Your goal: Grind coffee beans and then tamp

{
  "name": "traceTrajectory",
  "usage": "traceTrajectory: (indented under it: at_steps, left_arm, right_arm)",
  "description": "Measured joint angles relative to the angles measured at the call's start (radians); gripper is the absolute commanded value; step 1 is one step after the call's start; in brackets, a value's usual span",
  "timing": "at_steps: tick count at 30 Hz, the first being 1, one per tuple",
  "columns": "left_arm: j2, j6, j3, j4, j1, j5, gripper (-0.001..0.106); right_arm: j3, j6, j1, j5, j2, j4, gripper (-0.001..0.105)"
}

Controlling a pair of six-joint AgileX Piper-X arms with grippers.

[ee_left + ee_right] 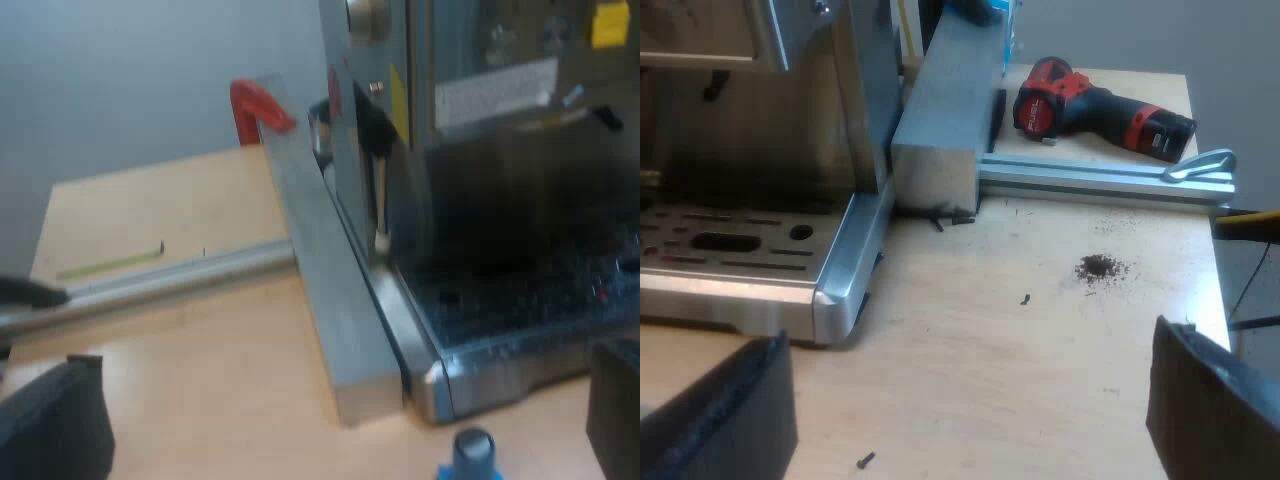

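The espresso machine (500,200) stands on a light wooden table, its drip tray (520,310) facing me. A blue tamper (470,455) stands on the table just before the tray's corner, between my left gripper's (330,430) wide-spread black fingers (55,420). That gripper is open and holds nothing. In the right wrist view the machine's slotted drip tray (730,250) is near. My right gripper (970,420) hangs open over bare table before the tray's corner, with nothing between its fingers (725,415).
A grey metal block (330,290) (945,110) lies against the machine's side, with an aluminium rail (1100,180) (170,280) running out from it. A red and black power drill (1095,105) lies beyond the rail. Spilled coffee grounds (1100,266) and small screws (865,461) dot the table.
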Motion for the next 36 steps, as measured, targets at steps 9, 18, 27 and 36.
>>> traceTrajectory:
  at_steps: [9, 18, 27, 36]
  left_arm:
    - [0.002, 0.0, 0.196, -0.194, 0.0, 0.0, 0.098]
    - [0.002, 0.0, 0.327, -0.202, 0.0, 0.0, 0.098]
    - [0.002, 0.0, 0.333, -0.217, 0.0, 0.0, 0.098]
    - [0.002, 0.0, 0.333, -0.217, 0.0, 0.0, 0.098]
  right_arm:
    - [0.184, 0.042, 0.0, 0.0, 0.002, -0.109, 0.074]
    - [0.331, 0.042, 0.0, 0.0, 0.003, -0.11, 0.074]
    - [0.383, 0.042, 0.0, 0.0, 0.003, -0.126, 0.074]
    - [0.383, 0.042, 0.0, 0.004, 0.003, -0.127, 0.074]
